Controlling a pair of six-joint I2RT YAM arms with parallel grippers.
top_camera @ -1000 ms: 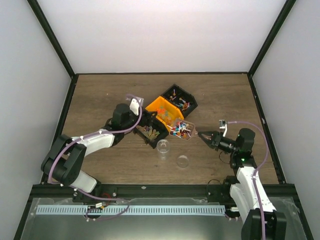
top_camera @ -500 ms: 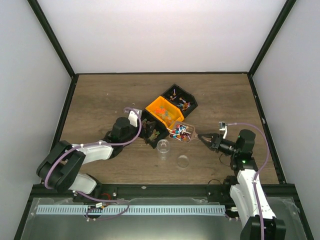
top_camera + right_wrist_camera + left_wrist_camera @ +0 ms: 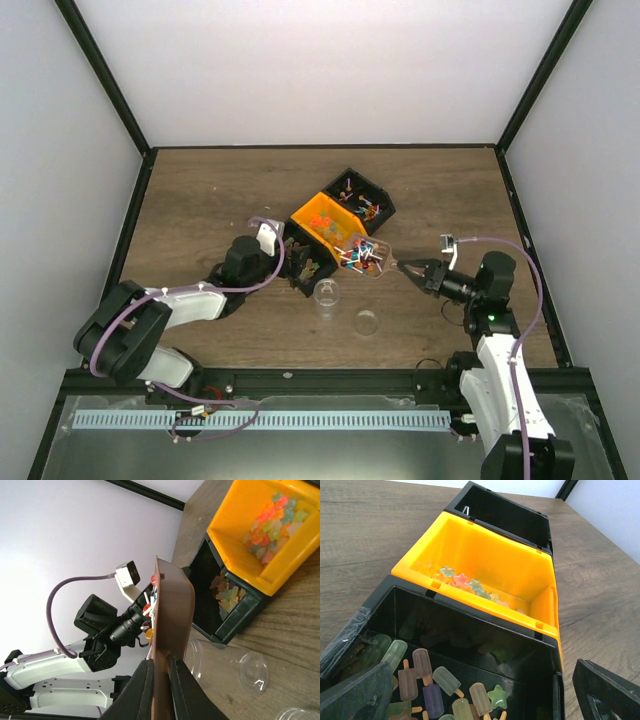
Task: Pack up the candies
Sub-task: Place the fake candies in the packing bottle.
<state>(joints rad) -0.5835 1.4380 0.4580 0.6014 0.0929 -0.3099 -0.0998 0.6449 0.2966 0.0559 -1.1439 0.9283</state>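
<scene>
Several candies (image 3: pixel 362 255) in red, blue and white lie on a flat brown scoop (image 3: pixel 372 262) hanging just right of the orange bin (image 3: pixel 322 222). My right gripper (image 3: pixel 403 266) is shut on the scoop's handle. In the right wrist view the scoop (image 3: pixel 172 615) shows edge-on between the fingers, with candies (image 3: pixel 150 609) along its left side. More candies (image 3: pixel 360 206) lie in the far black bin (image 3: pixel 380 195). My left gripper (image 3: pixel 292 260) stands open over the near black bin (image 3: pixel 485 630), its fingers (image 3: pixel 355 695) wide apart and holding nothing.
A small clear cup (image 3: pixel 326 293) stands in front of the bins, with a clear round lid (image 3: pixel 366 322) to its right. Ice-lolly-shaped sweets (image 3: pixel 425 680) fill the near black bin and star sweets (image 3: pixel 465 582) the orange one. Black frame posts border the table.
My left arm has dropped and drawn back toward the near black bin. The right gripper has kept the loaded scoop in about the same place.
</scene>
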